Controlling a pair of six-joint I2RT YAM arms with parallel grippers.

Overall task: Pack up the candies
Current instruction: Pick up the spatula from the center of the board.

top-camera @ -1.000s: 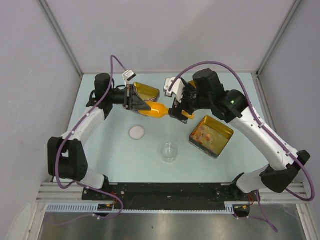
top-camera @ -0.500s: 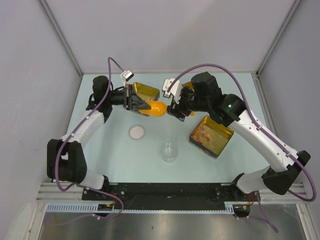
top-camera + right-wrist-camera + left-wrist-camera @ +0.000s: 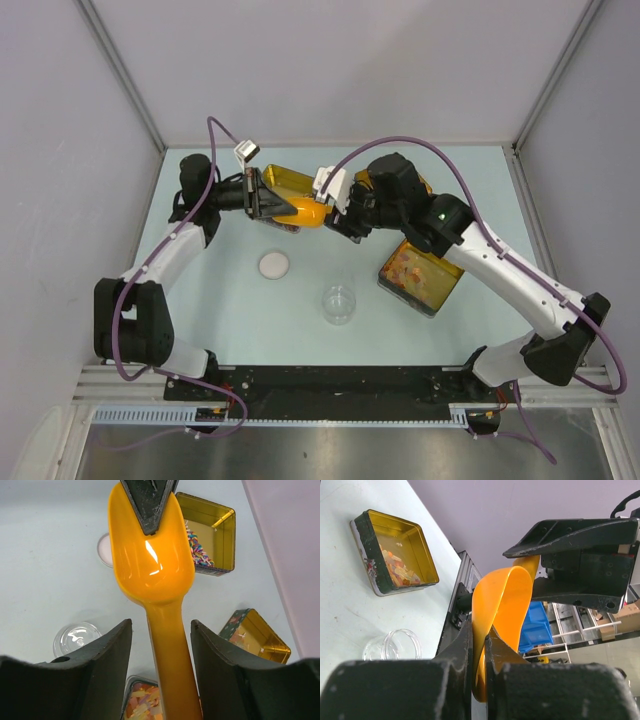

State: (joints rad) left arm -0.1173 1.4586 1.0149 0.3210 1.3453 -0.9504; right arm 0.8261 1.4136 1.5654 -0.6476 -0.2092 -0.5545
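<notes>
An orange scoop (image 3: 308, 213) hangs above the table between both arms. My left gripper (image 3: 285, 207) is shut on the rim of its bowl (image 3: 495, 605), and its black fingertips (image 3: 147, 505) show pinching the bowl's far end. My right gripper (image 3: 161, 625) straddles the scoop's handle (image 3: 172, 665), open, with a gap on each side. The candies (image 3: 413, 268) lie in a gold tin (image 3: 447, 268) below the right arm. More candies (image 3: 196, 547) fill another gold tin (image 3: 225, 530) beyond the scoop.
A clear glass jar (image 3: 339, 303) stands mid-table with a white lid (image 3: 273, 264) to its left. A gold tin (image 3: 290, 183) sits behind the left gripper. A third tin (image 3: 260, 637) shows to the right in the right wrist view.
My right gripper has moved left along the scoop's handle and its jaws have narrowed around it. The left gripper, still holding the scoop, has shifted slightly left and back.
</notes>
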